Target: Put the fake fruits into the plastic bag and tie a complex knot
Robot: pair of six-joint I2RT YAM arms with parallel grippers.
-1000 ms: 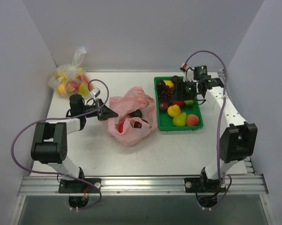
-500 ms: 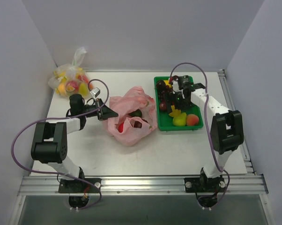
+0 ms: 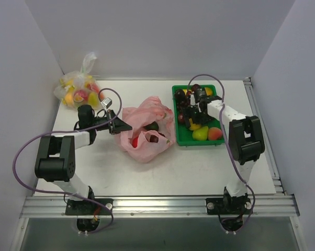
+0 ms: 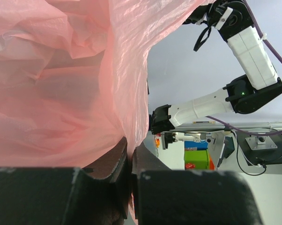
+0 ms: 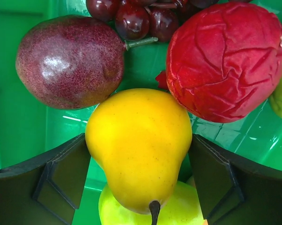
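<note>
Green tray (image 5: 14,131) holds a yellow pear (image 5: 138,145), a mottled purple fruit (image 5: 68,61), a wrinkled red fruit (image 5: 225,61) and dark grapes (image 5: 141,16). Right gripper (image 5: 138,176) is released, jaws wide either side of the pear. Pink plastic bag (image 3: 147,125) lies mid-table beside the tray, mouth agape, with a red fruit (image 3: 135,141) inside. Left gripper (image 4: 130,157) is clenched on the bag's edge.

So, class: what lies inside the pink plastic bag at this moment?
Through the open mouth of the pink plastic bag, a red fruit, a dark green fruit and a dark reddish fruit show. Anything deeper is covered by crumpled plastic.
</note>
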